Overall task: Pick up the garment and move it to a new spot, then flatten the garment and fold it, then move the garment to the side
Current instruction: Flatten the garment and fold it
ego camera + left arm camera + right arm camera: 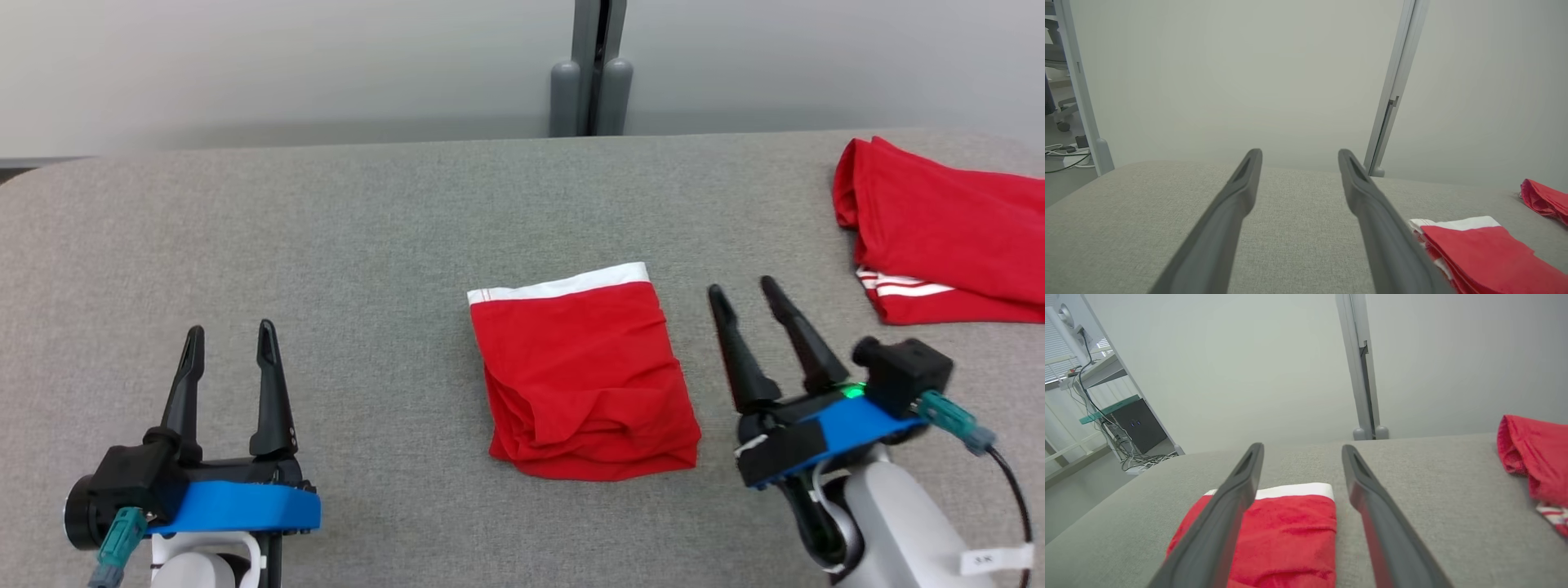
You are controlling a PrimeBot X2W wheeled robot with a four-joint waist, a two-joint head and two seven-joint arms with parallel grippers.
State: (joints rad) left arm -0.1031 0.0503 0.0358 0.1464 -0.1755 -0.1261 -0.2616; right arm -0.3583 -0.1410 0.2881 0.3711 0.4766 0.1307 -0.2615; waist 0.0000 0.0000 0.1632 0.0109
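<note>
A red garment [584,376] with a white waistband lies folded in the middle of the grey table; it also appears as the folded red garment [1486,255] and the same garment [1286,535] below the fingers. My right gripper [744,292] hovers just right of it, open, holding nothing; in the right wrist view my right gripper [1301,451] spreads its fingers above the garment's right edge. Well to the garment's left, my left gripper [231,333] stands open and empty above the table, seen as the left gripper [1299,155] over bare cloth.
A second red garment [947,233] with white stripes lies folded at the table's far right. The grey padded table [326,245] ends at a pale wall with a grey post [592,65] behind its far edge. A desk and cables [1106,416] stand off to one side.
</note>
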